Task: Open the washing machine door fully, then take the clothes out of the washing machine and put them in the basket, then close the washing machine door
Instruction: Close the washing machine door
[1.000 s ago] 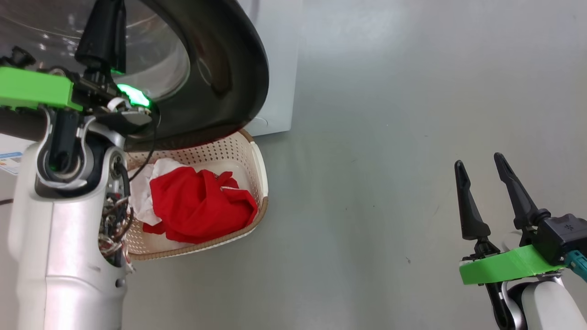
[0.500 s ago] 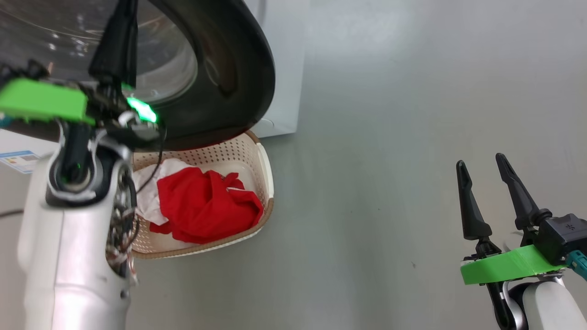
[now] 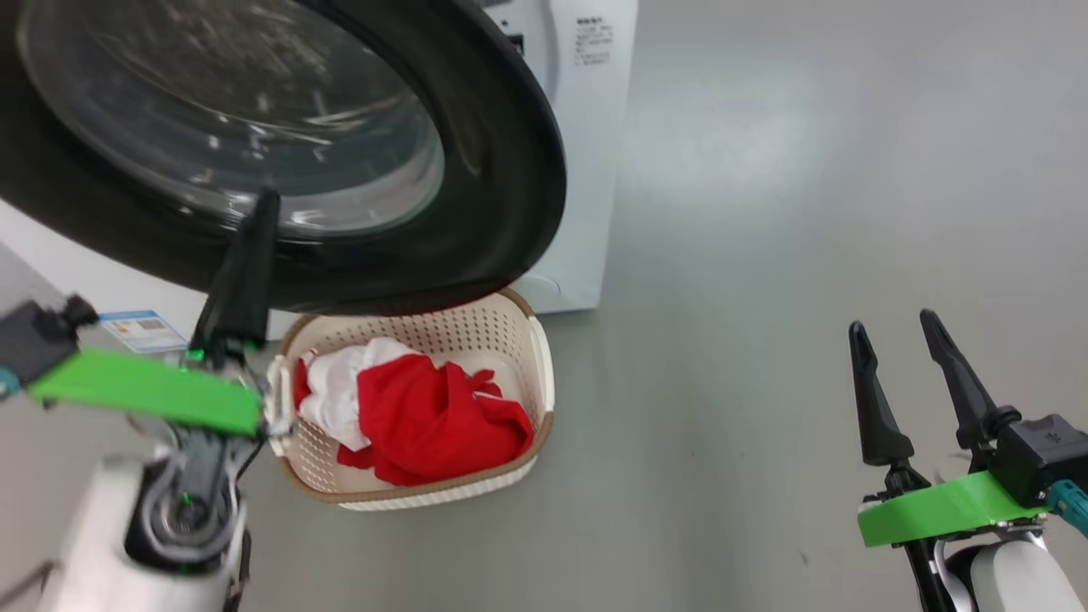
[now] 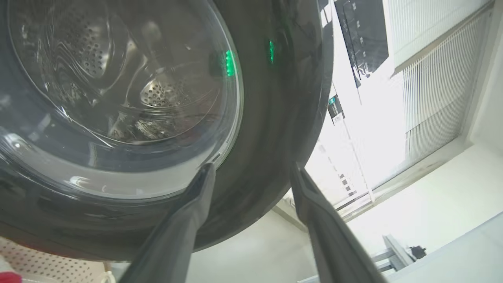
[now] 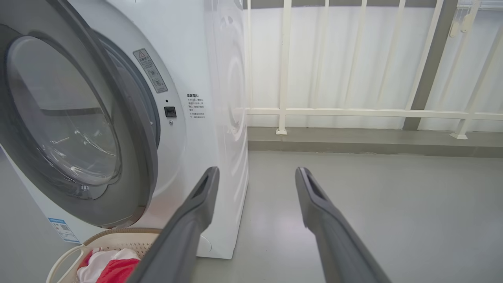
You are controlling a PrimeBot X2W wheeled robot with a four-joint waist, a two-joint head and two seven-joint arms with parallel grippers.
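Clothes (image 3: 433, 416) lie in the basket (image 3: 510, 327) on the floor (image 3: 765, 255), beneath the washing machine door (image 3: 510, 170). Left pincer (image 4: 253, 175) spread, empty, near the door's rim; right pincer (image 3: 891, 323) spread, empty, well apart.

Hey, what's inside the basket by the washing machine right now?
Red clothes with a white piece lie bunched in the basket, covering most of its floor. Whatever lies beneath them is covered, so I cannot tell if anything else is in there.
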